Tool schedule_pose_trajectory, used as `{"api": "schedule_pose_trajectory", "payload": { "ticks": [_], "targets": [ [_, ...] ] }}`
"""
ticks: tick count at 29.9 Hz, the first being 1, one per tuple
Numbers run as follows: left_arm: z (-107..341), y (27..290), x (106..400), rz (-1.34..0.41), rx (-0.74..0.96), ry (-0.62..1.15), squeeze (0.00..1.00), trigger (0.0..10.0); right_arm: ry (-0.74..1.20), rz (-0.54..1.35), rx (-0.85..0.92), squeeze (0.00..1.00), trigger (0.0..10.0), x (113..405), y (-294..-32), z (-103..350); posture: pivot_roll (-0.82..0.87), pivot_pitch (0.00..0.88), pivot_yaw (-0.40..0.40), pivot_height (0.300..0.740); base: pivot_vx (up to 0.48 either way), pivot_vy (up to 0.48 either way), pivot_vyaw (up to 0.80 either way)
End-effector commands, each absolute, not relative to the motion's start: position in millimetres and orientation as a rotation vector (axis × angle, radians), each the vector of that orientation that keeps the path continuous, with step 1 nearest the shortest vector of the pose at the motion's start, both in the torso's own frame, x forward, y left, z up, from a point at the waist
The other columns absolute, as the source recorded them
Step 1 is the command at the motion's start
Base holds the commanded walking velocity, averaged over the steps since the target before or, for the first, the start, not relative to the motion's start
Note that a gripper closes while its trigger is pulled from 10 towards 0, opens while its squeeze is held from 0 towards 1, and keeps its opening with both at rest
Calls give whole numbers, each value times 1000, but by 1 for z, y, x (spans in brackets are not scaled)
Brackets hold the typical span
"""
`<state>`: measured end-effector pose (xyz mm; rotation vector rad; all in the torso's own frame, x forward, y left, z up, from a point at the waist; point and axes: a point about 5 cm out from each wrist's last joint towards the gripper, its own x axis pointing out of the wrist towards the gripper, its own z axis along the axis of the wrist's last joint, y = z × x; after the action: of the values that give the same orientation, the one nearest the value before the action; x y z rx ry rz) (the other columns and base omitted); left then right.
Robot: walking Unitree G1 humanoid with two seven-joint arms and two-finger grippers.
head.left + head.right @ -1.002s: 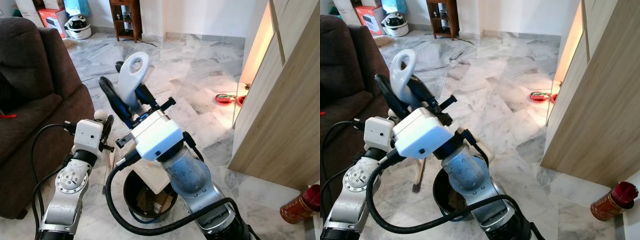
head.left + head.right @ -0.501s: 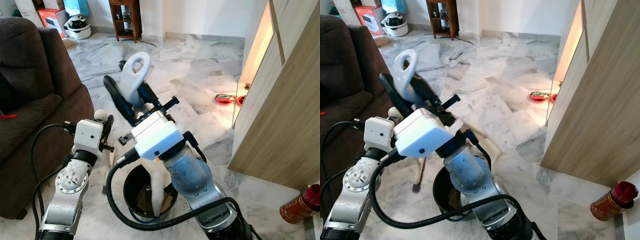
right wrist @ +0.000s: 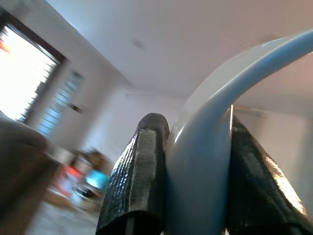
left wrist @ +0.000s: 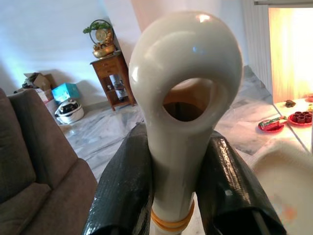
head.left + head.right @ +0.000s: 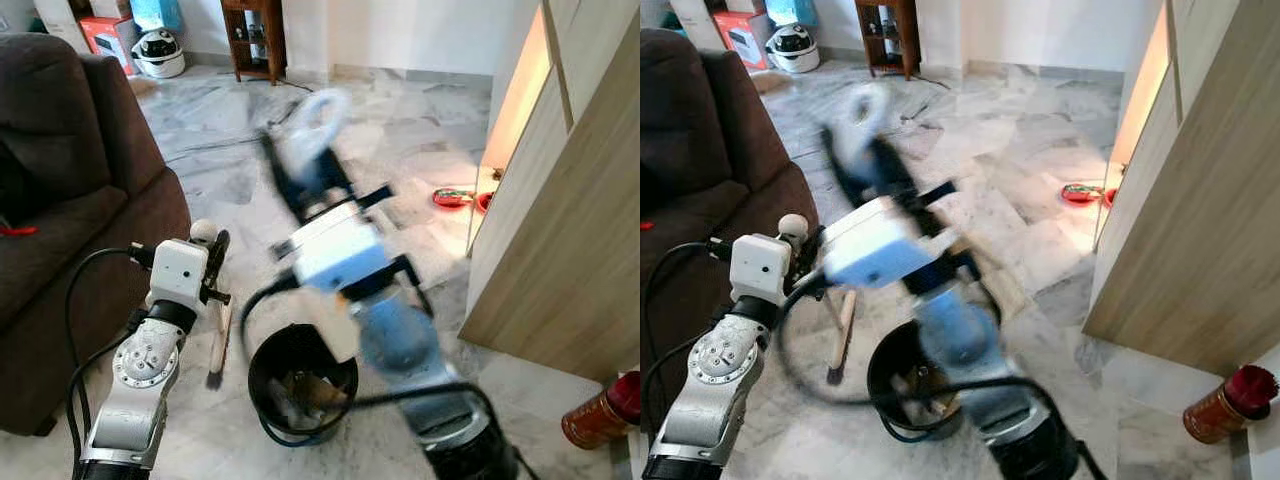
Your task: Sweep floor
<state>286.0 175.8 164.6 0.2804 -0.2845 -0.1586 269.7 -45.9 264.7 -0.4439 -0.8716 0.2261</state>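
motion blur all over the right gripper (image 5: pixel 300 175) now: it's swung toward the cabinet (image 5: pixel 560 230) versus a moment ago, clamped on the dustpan handle (image 5: pixel 312 125). left gripper (image 4: pixel 176 196) squeezes the brush handle (image 4: pixel 183 112) beside the bin (image 5: pixel 300 385), so the dump looks done.

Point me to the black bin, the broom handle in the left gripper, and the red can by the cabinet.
black bin (image 5: pixel 262 362), left eye view, left rim.
broom handle (image 4: pixel 183 73), left wrist view, looped end.
red can (image 5: pixel 598 415), left eye view, body.
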Motion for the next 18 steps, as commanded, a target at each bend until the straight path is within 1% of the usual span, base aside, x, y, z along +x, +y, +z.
{"api": "schedule_pose_trajectory", "payload": {
  "ticks": [1,3,4,5,9,11,12,15,16,18],
  "targets": [
    [172,174,287,-160,303,-331,0,10000,-858,164,-491,0,10000,277,-59,265,10,74,55,740,0,0,0],
    [171,174,286,-163,299,-328,0,10000,-825,116,-506,0,10000,282,-73,260,9,74,55,740,0,0,0],
    [170,173,286,-166,296,-326,0,10000,-794,66,-509,0,10000,286,-87,256,8,73,55,740,0,0,0],
    [170,173,286,-167,295,-325,0,10000,-784,50,-511,0,10000,288,-91,254,8,73,55,740,0,0,0],
    [169,172,286,-173,289,-322,0,10000,-692,-62,-526,0,10000,297,-125,236,5,74,56,740,0,0,0],
    [169,172,286,-173,288,-321,0,10000,-666,-82,-515,0,10000,298,-131,231,3,72,57,740,0,0,0],
    [169,172,286,-175,286,-320,0,10000,-631,-113,-497,0,10000,300,-140,223,3,73,57,740,0,0,0],
    [168,171,286,-176,282,-318,0,10000,-594,-138,-475,0,10000,302,-148,214,3,72,58,740,0,0,0],
    [168,171,285,-178,276,-314,0,10000,-556,-159,-476,0,10000,302,-155,204,4,73,59,740,0,0,0],
    [166,170,284,-186,270,-306,0,10000,-524,-168,-488,0,10000,303,-159,194,4,73,59,740,0,0,0]
  ]
}}
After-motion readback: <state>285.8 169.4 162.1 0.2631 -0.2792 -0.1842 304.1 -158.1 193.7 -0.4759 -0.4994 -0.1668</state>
